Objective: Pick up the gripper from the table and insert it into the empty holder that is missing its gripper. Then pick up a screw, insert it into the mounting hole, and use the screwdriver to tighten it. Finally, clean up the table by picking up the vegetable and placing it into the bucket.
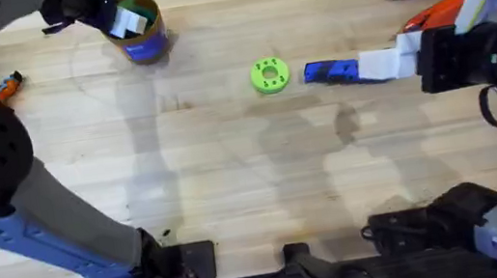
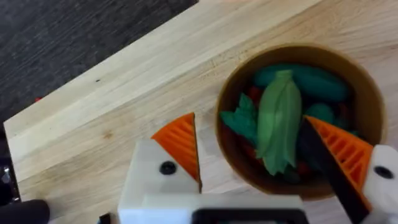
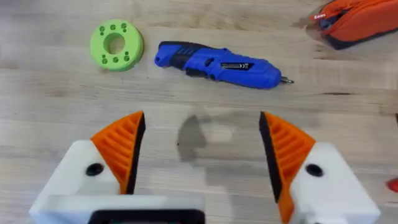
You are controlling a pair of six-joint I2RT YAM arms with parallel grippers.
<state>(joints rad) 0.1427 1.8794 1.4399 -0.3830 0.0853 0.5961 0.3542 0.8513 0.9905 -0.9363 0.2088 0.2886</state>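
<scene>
Finds the left gripper [image 2: 249, 146] spread wide at the upper left of the overhead view, holding nothing, one orange pad [image 2: 180, 146] outside the bucket [image 2: 367, 93] and the other over its far wall. Places the vegetable [image 2: 280, 121] inside the bucket, on top of other toy pieces and between the two pads, its long axis running up the wrist picture, roughly along the pads. Looks like the last step is all but done; calls next for a straight lift clear of the rim, which sits close to the inner pad.

Shows the right gripper [image 3: 202, 146] open and empty at the right of the overhead view, just short of the screwdriver [image 3: 217, 65], which lies crosswise to it. Sets a green disc [image 3: 116, 43] beside the screwdriver's rear end and an orange case [image 3: 360, 18] at the upper right.
</scene>
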